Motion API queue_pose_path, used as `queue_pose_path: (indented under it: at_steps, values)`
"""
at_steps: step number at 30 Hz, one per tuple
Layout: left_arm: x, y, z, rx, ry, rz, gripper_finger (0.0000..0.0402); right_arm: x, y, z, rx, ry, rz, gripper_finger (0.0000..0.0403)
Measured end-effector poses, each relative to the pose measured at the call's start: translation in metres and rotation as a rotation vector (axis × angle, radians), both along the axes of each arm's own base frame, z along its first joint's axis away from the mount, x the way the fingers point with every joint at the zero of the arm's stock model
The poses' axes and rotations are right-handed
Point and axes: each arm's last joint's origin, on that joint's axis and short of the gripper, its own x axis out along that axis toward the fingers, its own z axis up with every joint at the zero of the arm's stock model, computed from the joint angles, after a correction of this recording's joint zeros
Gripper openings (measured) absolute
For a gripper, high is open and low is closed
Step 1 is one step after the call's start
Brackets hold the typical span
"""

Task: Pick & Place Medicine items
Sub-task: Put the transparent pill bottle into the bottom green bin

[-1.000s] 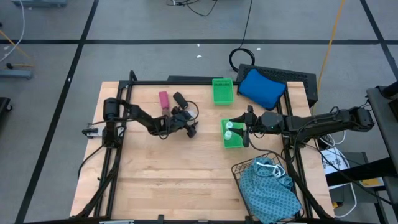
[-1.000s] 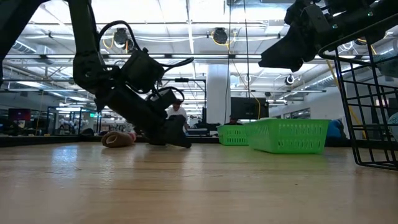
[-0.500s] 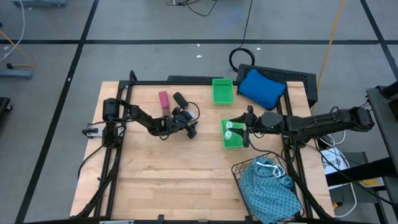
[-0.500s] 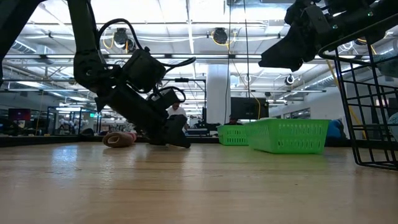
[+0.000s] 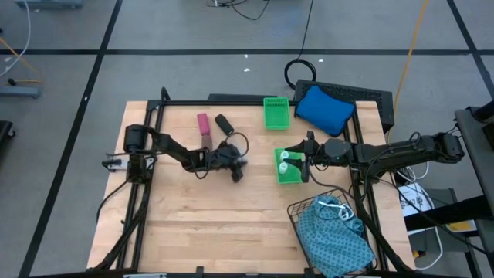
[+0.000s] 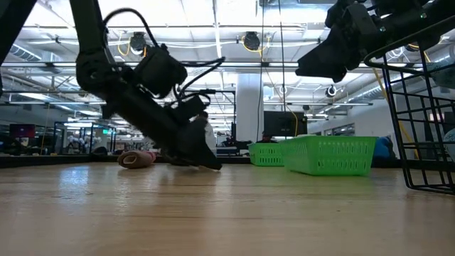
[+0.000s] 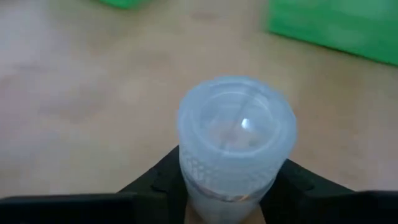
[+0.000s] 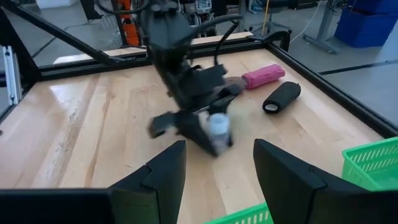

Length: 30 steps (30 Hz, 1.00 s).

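Observation:
My left gripper (image 5: 237, 171) is low over the middle of the table, shut on a small white vial (image 7: 235, 134) with a ribbed cap. The right wrist view shows the same vial (image 8: 217, 126). A magenta-pink cylinder (image 5: 203, 123) and a black cylinder (image 5: 224, 123) lie on their sides farther back. A brownish one (image 8: 235, 83) lies just behind my left gripper. My right gripper (image 5: 301, 161) hangs open over a green tray (image 5: 289, 181) that holds two white vials (image 5: 283, 161); nothing is between its fingers. My left gripper pinches the vial's body just below the ribbed cap (image 7: 199, 196), one finger on each side. The cap end sticks out past the fingertips. The fingers slant down from the table's left. Whether the vial is clear of the wood does not show.
A second green tray (image 5: 275, 113) stands at the back, next to a blue cushion (image 5: 324, 108). A wire basket (image 5: 309, 210) with a teal patterned cloth (image 5: 333, 239) sits at the near right. Bare wood lies in the near left part of the table.
My left gripper has shifted a little toward the table's near edge. My right gripper has stayed over the tray.

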Motion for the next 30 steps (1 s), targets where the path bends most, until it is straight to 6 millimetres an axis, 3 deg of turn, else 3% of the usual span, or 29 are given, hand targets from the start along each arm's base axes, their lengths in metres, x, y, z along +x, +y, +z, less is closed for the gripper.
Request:
queue_pose_path:
  at_steps: [7,14,20,30]
  values:
    - [0.0,-0.025,0.041,0.007,-0.105,-0.169,0.0158,0.005,0.0,0.001,0.014,-0.038,-0.004,0.0176]
    - [-0.007,-0.041,0.071,0.04,-0.143,-0.226,0.0154,0.03,0.004,-0.005,0.003,-0.126,0.024,0.0176]
    - [-0.007,-0.045,0.073,0.063,-0.143,-0.235,0.015,0.063,0.005,0.004,-0.023,-0.033,0.056,0.0188]
    - [-0.009,-0.044,0.07,0.068,-0.11,-0.214,0.0152,0.125,0.006,0.033,-0.061,0.231,0.136,0.0283]
